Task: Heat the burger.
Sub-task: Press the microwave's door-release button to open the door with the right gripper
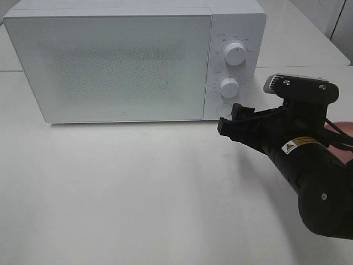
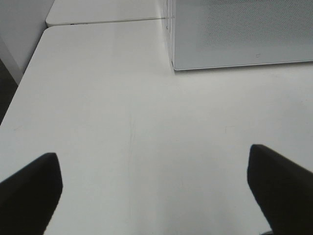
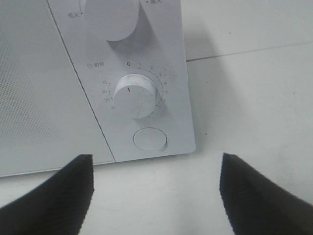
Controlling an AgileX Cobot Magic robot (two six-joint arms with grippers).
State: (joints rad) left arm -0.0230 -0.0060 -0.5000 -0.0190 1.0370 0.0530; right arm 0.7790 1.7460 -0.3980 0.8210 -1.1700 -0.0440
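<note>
Jaws spread on both arms, nothing held | microwave (image 1: pixel 110 66) door shut (inside hidden); right jaws facing round button (image 3: pixel 150 139)

Microwave casing (image 1: pixel 237 22): white, smooth, faint sheen; I cannot tell painted metal from plastic.
Door (image 1: pixel 110 66): smooth pale panel with a fine dotted screen.
Timer knob (image 3: pixel 135 95): white plastic by the look, smooth, face slightly streaked.
Tabletop (image 1: pixel 138 193): white, smooth, matt; I note one faint hairline scratch (image 2: pixel 130 137).
Right gripper (image 3: pixel 156 171): black, matt, plastic-looking.
Left gripper (image 2: pixel 154 186): same black matt finish.
</note>
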